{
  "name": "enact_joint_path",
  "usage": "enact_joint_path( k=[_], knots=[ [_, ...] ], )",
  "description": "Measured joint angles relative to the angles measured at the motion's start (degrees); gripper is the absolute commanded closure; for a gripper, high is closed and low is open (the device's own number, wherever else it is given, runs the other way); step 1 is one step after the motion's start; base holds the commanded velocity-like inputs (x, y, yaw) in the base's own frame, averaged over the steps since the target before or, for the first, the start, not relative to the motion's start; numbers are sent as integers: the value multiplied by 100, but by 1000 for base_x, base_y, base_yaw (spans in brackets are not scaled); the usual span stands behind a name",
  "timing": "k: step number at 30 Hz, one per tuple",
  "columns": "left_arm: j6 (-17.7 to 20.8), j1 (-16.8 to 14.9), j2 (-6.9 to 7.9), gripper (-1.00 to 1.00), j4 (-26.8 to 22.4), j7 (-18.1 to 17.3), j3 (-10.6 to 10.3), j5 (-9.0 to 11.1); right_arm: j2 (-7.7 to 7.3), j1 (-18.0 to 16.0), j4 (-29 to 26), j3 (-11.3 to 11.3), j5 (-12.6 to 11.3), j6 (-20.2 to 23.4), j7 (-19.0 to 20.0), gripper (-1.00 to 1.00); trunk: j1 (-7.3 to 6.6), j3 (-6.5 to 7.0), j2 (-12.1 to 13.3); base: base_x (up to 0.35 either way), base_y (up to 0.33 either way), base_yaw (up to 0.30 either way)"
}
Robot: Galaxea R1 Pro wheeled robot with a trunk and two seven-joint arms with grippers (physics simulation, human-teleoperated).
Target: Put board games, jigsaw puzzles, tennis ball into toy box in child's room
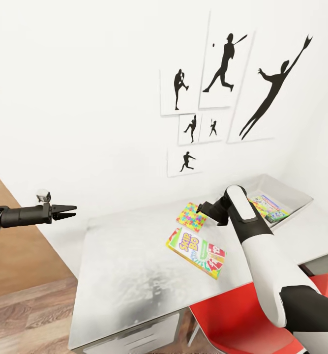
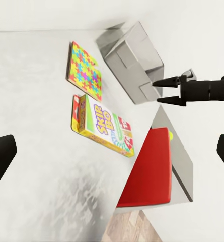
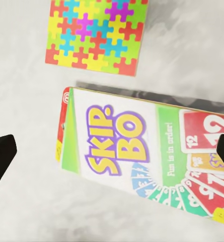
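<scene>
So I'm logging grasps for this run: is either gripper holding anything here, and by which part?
Nothing is held. The right gripper hangs open above the Skip-Bo box; the left gripper is out over the floor, empty.

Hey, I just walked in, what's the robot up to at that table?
It is tidying toys into the toy box at the far end of the table. The right pincer hangs open above the Skip-Bo board game, holding nothing, with the jigsaw puzzle lying just beyond it. Some colourful toys already sit inside the toy box. The left pincer is held out empty beyond the table's left side.
</scene>
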Motion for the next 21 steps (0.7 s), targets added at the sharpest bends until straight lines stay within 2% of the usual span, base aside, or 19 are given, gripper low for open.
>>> enact_joint_path(
  k=[21],
  knots=[
    [-9, 0, 0, -100, 0, 0, -1, 0, -30, -18, 37, -57, 15, -9, 5, -100, 0, -196, 0, 0, 0, 0]
  ],
)
